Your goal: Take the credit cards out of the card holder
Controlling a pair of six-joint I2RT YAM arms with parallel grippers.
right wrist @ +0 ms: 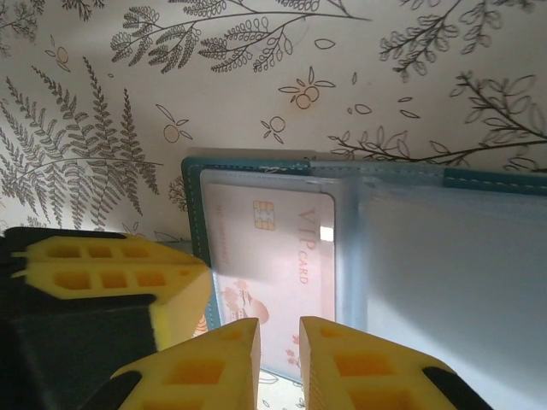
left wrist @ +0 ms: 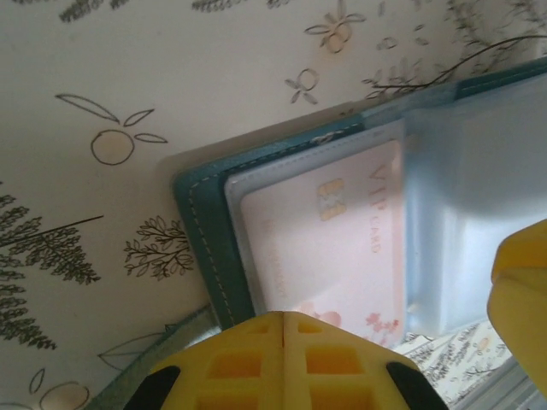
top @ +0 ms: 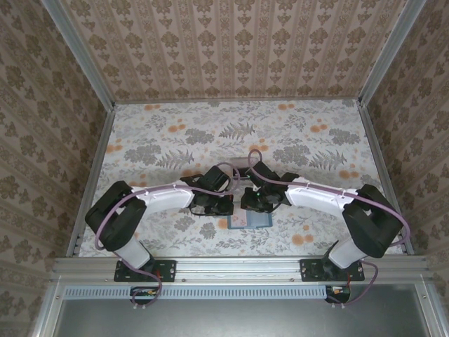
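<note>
Nearest the arm bases, seen from the overhead camera, the card holder (top: 250,221) lies open and flat on the flower-printed counter (top: 210,133), close to the counter's front edge and midway between the two arms. Both claws sit at the holder's far side: the left claw (top: 217,207) just beyond its left corner, the right claw (top: 254,203) just beyond its middle. In the left wrist camera, the left claw (left wrist: 282,342) has its yellow fingers pressed together with no gap, their tips at the holder's teal stitched edge (left wrist: 205,231); whether they press down on it cannot be told. In the right wrist camera, the right claw (right wrist: 278,359) has its fingers drawn close with only a thin slit between them. That slit lines up with the near edge of a pinkish-white credit card (right wrist: 273,256), but whether it pinches the card cannot be told. The left claw's fingers (right wrist: 111,278) lie just to the holder's left (right wrist: 195,213). The card (left wrist: 342,239), marked with a gold chip and the letters VIP, rests in the holder's left panel under a clear sleeve. Cloudy plastic pockets (right wrist: 444,256) cover the holder's right panel. Beyond the holder the counter runs to patterned walls (top: 231,49).
</note>
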